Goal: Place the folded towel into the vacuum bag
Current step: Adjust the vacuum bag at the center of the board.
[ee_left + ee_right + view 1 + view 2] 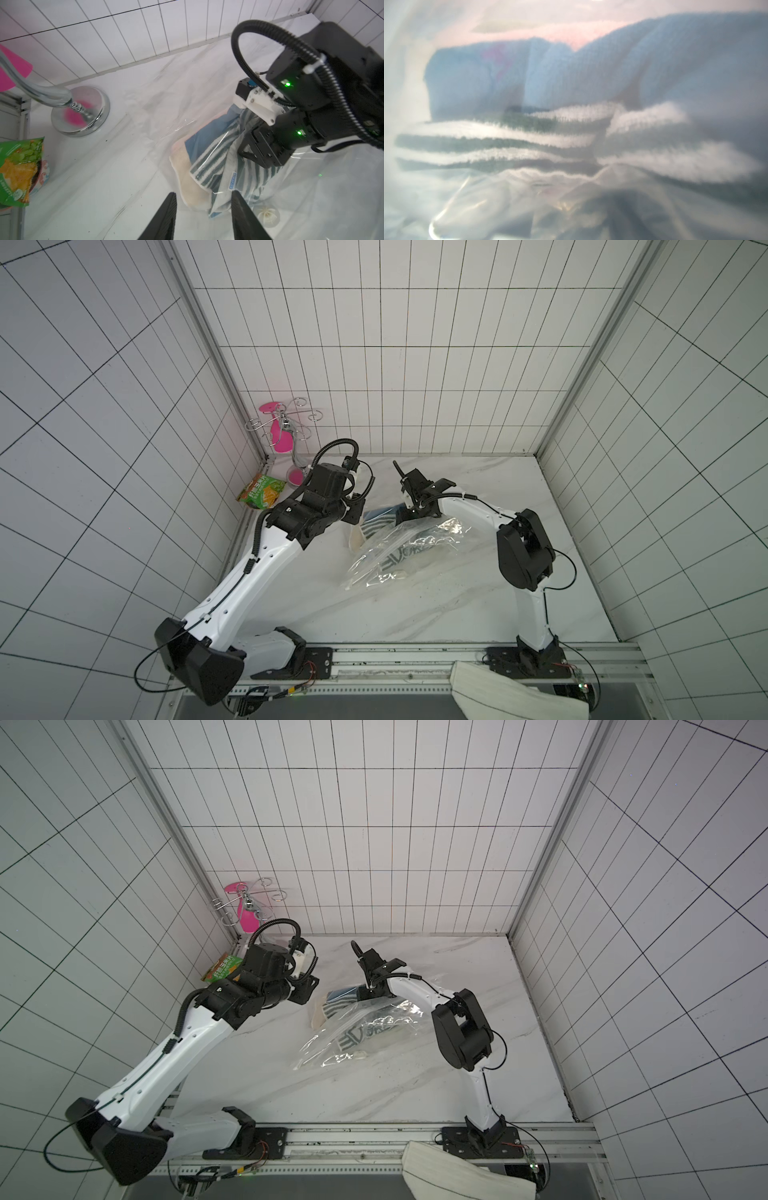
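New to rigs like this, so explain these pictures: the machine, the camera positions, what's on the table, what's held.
Two white robot arms stand at a marble table. Two pictures look down from overhead; two come from cameras on the arms' wrists. A clear vacuum bag lies mid-table, a striped towel partly inside. The left end effector hovers open over it, holding nothing. The right end effector sits at the bag's mouth; its fingers are hidden. A green snack packet and a chrome stand sit in the far corner.
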Controlling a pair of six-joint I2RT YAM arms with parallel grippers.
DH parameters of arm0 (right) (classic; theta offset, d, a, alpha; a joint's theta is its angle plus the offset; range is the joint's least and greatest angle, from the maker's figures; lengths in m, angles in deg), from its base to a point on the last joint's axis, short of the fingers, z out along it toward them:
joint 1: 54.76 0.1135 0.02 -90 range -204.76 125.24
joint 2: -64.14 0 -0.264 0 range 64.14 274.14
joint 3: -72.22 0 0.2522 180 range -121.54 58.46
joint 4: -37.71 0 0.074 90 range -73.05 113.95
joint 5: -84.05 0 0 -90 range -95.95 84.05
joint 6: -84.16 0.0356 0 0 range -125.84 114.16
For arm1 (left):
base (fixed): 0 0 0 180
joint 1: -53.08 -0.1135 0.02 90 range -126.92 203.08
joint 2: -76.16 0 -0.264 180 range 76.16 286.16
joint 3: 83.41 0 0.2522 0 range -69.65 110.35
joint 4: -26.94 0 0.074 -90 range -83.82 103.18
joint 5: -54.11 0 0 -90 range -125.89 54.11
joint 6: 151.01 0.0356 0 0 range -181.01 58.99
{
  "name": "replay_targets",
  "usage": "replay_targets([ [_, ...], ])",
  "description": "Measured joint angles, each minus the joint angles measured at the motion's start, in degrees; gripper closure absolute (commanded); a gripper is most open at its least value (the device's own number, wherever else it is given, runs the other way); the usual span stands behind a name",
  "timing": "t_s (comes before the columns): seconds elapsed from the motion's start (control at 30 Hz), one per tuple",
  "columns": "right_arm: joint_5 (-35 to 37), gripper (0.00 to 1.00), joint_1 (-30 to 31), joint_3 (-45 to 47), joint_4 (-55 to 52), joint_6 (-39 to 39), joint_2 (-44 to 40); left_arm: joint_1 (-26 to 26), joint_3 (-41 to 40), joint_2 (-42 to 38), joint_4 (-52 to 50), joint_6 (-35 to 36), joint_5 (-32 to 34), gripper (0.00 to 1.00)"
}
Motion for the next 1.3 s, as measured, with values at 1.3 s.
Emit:
replay_targets([
  [1.3, 3.91, 0.31, -11.28, 38.16, 30.84, 19.65, -19.78, -2.03, -8.94, 28.72, 19.67, -16.72, -5.05, 0.57],
])
